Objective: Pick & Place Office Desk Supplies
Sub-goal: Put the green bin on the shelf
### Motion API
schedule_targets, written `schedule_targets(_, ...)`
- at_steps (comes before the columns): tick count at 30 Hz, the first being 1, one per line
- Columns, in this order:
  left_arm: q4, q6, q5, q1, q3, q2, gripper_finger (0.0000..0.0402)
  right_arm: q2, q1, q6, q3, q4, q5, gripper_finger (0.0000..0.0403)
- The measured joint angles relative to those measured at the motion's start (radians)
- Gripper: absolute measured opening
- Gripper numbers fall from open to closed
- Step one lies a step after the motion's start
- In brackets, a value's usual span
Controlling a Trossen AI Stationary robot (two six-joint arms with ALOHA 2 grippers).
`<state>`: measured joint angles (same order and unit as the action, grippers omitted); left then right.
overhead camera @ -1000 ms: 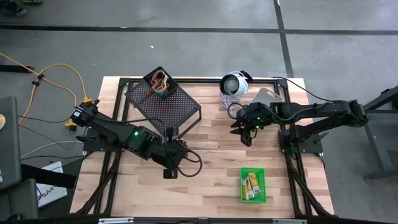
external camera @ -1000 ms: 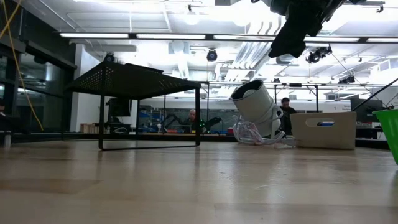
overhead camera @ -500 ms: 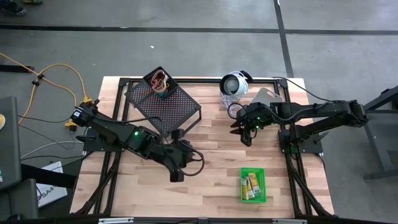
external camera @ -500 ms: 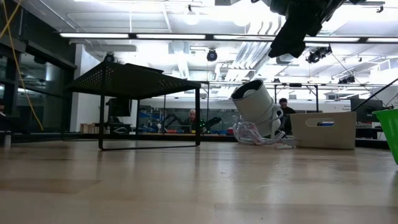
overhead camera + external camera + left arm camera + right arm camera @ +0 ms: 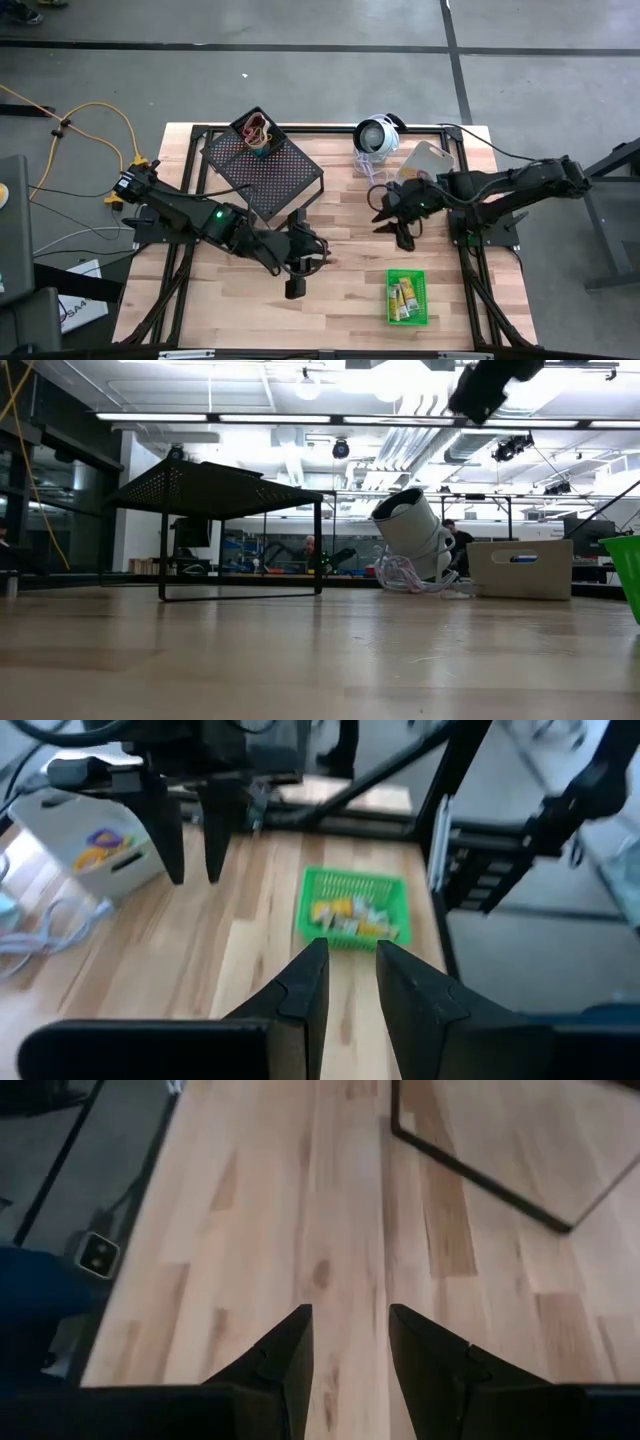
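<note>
The little things in the green bin point(image 5: 352, 907) look blurry. The low view cuts off most of the green bin at its right edge. The loops in the black bin point(image 5: 255, 131) are too small to count.

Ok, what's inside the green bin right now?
The green bin holds several little yellow pieces, lying loosely. What lies beneath them on the bin's floor is covered, so I can't tell.

We see a grey concrete floor point(image 5: 300, 70) around the pale wooden bench point(image 5: 345, 300), crossed by dark seams, with a yellow cable point(image 5: 95, 115) lying on it. Beyond the bench, long ceiling light strips point(image 5: 250, 418), exposed ducts point(image 5: 395, 450) and dark-framed glass partitions point(image 5: 60, 510) fill the workshop.
</note>
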<state>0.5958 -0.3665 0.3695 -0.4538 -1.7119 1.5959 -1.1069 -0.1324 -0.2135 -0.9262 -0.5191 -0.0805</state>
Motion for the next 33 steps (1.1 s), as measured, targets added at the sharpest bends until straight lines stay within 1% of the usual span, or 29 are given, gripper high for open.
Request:
schedule_targets(3,-0.058,0.000,0.000,0.000,0.000,0.000,0.0082,0.000,-0.102,-0.022,-0.053,-0.076,0.120,0.0120)
schedule_targets(6,-0.109,0.000,0.000,0.000,0.000,0.000,0.0082,0.000,-0.206,-0.056,-0.065,-0.139,0.229,0.0120)
schedule_targets(9,-0.154,0.000,0.000,0.000,0.000,0.000,0.0082,-0.017,-0.291,-0.119,-0.065,-0.181,0.288,0.0120)
schedule_targets(13,-0.191,0.000,0.000,0.000,0.000,0.000,0.0082,-0.061,-0.369,-0.213,-0.065,-0.232,0.298,0.0120)
schedule_targets(19,-0.200,0.000,0.000,0.000,0.000,0.000,0.0082,-0.160,-0.444,-0.320,-0.065,-0.294,0.298,0.0120)
schedule_targets(26,-0.201,0.000,0.000,0.000,0.000,0.000,0.0082,-0.265,-0.483,-0.392,-0.065,-0.321,0.266,0.0120)
schedule_targets(33,-0.201,0.000,0.000,0.000,0.000,0.000,0.0082,-0.293,-0.492,-0.448,-0.062,-0.363,0.260,0.0120)
